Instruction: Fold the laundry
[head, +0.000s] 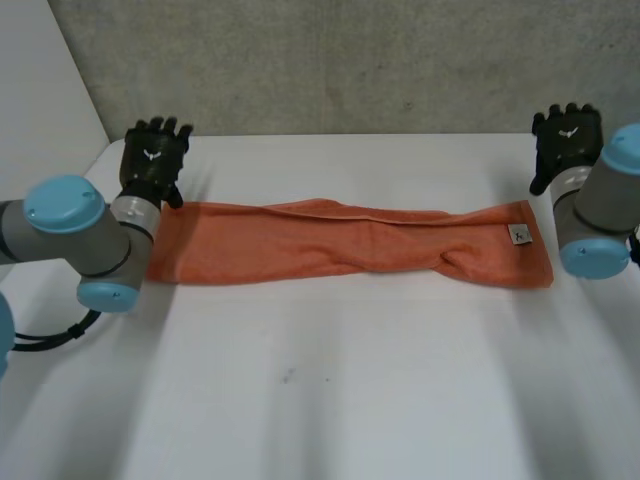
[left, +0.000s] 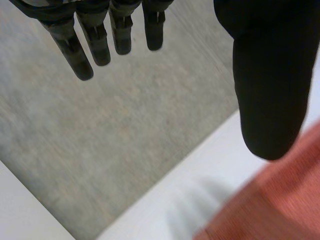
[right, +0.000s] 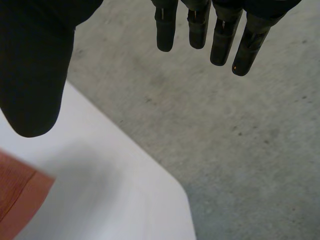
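Note:
An orange towel (head: 340, 242) lies folded into a long strip across the far half of the white table (head: 330, 380), with a small white label (head: 518, 235) near its right end. My left hand (head: 153, 158) is raised just beyond the strip's left end, fingers (left: 90, 40) straight and holding nothing; a towel corner (left: 270, 210) lies below its thumb (left: 270, 85). My right hand (head: 565, 140) hovers past the strip's right end, fingers (right: 215, 30) straight and empty, and the towel's end corner (right: 20, 195) sits under its thumb (right: 35, 70).
A grey concrete floor shows beyond the table's far edge. The floor (right: 250, 140) lies beyond the table's rounded corner (right: 175, 200) by my right hand. The near half of the table is bare white surface.

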